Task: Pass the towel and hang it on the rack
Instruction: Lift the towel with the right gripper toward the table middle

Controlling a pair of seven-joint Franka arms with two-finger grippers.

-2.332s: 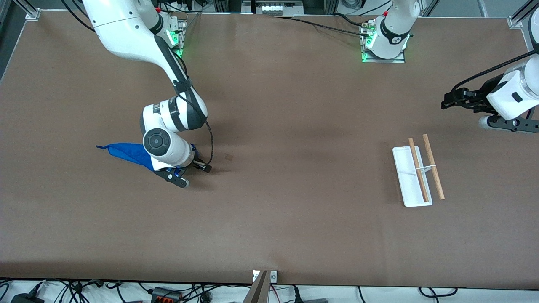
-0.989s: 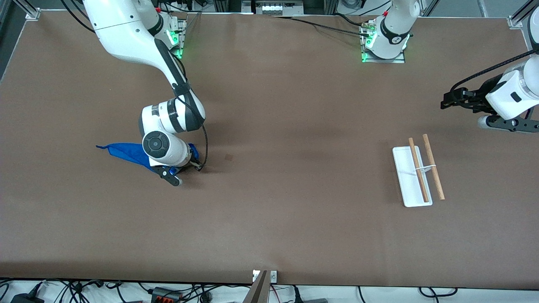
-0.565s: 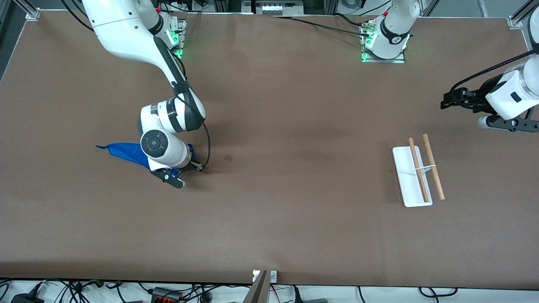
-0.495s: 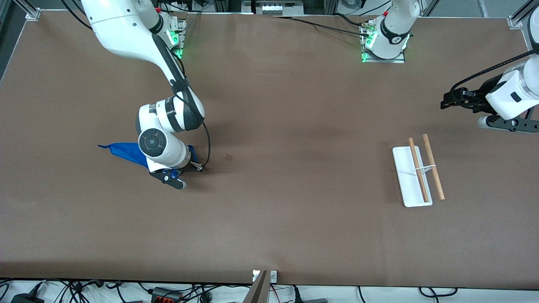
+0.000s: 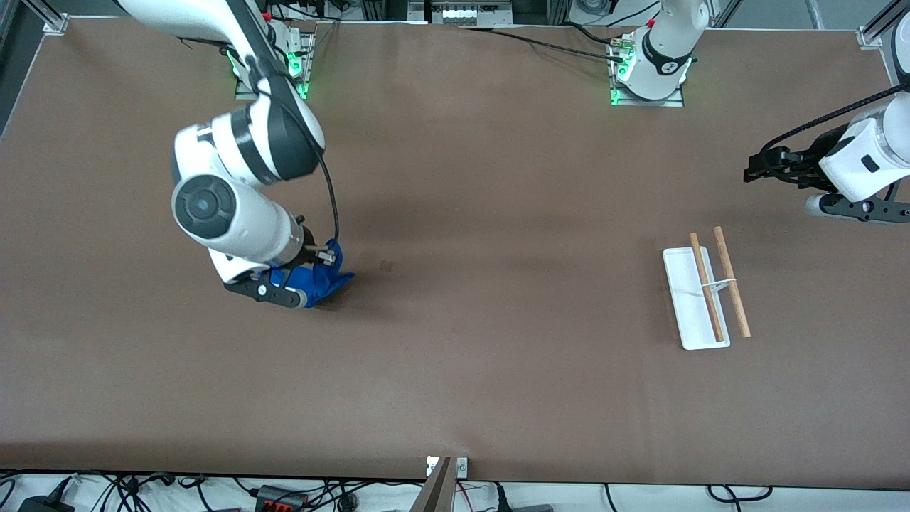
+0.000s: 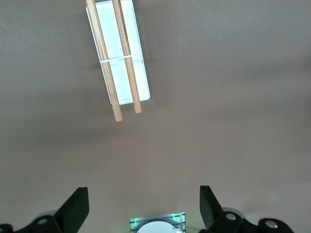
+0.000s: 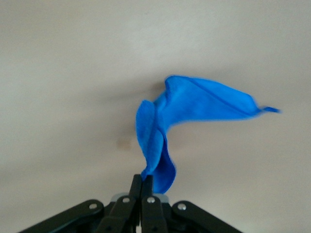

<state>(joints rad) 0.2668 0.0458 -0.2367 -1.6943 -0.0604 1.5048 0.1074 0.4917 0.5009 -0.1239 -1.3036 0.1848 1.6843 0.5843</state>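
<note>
Towel lifted — hanging lengthwise downward

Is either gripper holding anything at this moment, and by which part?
The right gripper holds the blue towel, its jaws shut on one bunched end while the rest hangs free over the table. The left gripper waits open, holding nothing.

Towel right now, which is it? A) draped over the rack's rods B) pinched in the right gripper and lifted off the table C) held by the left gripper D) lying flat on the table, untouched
B: the right gripper has its fingers shut on a corner of the blue towel, which hangs free above the table, while the rack has bare rods and the left gripper is open and holds nothing.
</note>
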